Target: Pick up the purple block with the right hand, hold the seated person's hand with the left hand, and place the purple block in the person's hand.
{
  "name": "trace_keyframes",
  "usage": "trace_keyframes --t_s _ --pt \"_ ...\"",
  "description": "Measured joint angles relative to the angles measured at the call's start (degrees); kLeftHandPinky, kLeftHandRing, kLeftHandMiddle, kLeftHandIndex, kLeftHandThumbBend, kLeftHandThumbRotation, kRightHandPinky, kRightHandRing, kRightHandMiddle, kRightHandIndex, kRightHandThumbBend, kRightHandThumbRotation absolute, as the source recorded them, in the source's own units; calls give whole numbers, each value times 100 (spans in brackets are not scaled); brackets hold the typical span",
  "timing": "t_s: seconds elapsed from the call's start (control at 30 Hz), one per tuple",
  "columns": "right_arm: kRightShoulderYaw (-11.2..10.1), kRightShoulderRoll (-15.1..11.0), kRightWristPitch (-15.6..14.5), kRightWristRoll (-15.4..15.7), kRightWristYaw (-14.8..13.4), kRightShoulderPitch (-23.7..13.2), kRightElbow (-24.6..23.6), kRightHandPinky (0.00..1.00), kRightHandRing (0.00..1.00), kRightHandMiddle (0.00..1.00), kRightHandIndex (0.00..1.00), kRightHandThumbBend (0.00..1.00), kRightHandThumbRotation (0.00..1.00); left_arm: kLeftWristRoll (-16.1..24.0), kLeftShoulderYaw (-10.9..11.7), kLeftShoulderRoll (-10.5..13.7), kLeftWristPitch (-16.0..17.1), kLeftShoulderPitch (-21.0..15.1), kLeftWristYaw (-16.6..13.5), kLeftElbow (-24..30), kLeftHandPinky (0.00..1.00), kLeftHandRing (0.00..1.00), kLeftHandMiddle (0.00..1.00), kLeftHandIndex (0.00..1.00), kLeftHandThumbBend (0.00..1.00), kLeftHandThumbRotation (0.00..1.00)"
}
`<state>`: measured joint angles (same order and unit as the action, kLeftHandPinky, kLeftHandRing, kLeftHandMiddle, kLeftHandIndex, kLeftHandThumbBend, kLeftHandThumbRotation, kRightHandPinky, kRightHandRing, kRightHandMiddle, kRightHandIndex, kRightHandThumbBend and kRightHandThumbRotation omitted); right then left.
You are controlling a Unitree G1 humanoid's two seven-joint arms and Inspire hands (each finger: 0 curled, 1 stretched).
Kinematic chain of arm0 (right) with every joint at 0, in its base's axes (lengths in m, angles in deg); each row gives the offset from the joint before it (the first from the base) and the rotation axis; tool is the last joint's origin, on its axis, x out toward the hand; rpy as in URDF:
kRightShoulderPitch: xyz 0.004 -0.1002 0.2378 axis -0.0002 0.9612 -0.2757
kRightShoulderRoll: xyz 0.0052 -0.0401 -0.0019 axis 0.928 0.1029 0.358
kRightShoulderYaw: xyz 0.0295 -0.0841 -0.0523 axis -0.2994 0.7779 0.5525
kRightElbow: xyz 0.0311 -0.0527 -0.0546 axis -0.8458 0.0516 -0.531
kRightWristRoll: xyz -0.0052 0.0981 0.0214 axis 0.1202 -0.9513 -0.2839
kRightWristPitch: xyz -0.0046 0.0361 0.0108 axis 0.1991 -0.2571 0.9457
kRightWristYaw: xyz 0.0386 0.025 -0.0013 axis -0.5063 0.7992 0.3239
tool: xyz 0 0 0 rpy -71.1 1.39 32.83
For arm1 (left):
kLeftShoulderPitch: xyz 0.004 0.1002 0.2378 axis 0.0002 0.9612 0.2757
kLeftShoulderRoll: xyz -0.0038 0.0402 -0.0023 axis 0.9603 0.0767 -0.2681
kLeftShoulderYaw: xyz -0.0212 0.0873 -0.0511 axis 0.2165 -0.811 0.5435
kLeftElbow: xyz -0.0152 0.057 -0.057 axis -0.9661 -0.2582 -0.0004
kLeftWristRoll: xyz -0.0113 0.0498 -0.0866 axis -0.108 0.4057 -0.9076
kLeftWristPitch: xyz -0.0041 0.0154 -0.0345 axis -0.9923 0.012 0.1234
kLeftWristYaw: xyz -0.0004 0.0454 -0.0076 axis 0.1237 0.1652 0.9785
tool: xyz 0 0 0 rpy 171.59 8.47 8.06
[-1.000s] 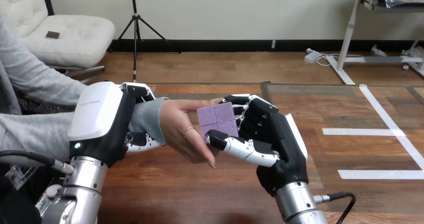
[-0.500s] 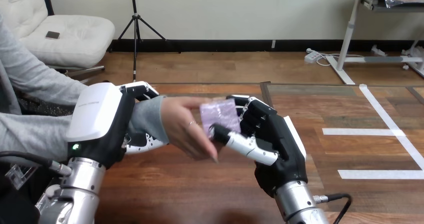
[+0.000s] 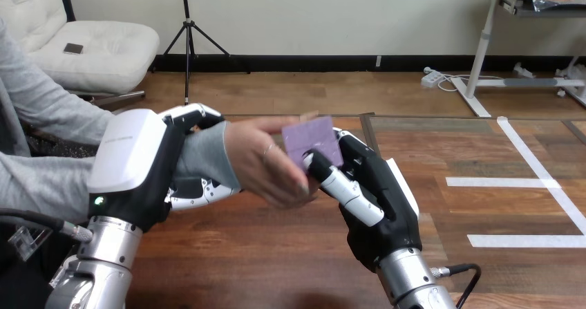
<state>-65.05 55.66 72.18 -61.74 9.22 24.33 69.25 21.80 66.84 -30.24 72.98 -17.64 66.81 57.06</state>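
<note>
The left robot hand (image 3: pixel 138 164) clasps the person's wrist (image 3: pixel 204 158) while the right robot hand (image 3: pixel 379 200) pinches the purple block (image 3: pixel 314 137) against the person's hand (image 3: pixel 266 165).

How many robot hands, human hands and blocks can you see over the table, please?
robot hands: 2 (left hand, right hand)
person's hand: 1
purple block: 1
Total: 4

The purple block (image 3: pixel 314 138) — square, tilted — is resting against the fingers of the person's hand (image 3: pixel 266 169), pinched by the right hand (image 3: pixel 376 197); the person's wrist is lying within the left hand (image 3: pixel 135 158)'s curled fingers.
</note>
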Motion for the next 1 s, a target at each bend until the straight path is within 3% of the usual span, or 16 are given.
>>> trace_keyframes --t_s 0.53,1.0 --pt "-177 -79 -336 -117 239 27 -33 64 74 80 81 84 79 -111 107 -25 362 207 2 98 58 67 71 67 88 51" --pt "-477 -185 -497 -335 548 214 -33 63 74 81 83 92 91 -691 164 -40 369 549 446 397 60 71 75 72 95 57"
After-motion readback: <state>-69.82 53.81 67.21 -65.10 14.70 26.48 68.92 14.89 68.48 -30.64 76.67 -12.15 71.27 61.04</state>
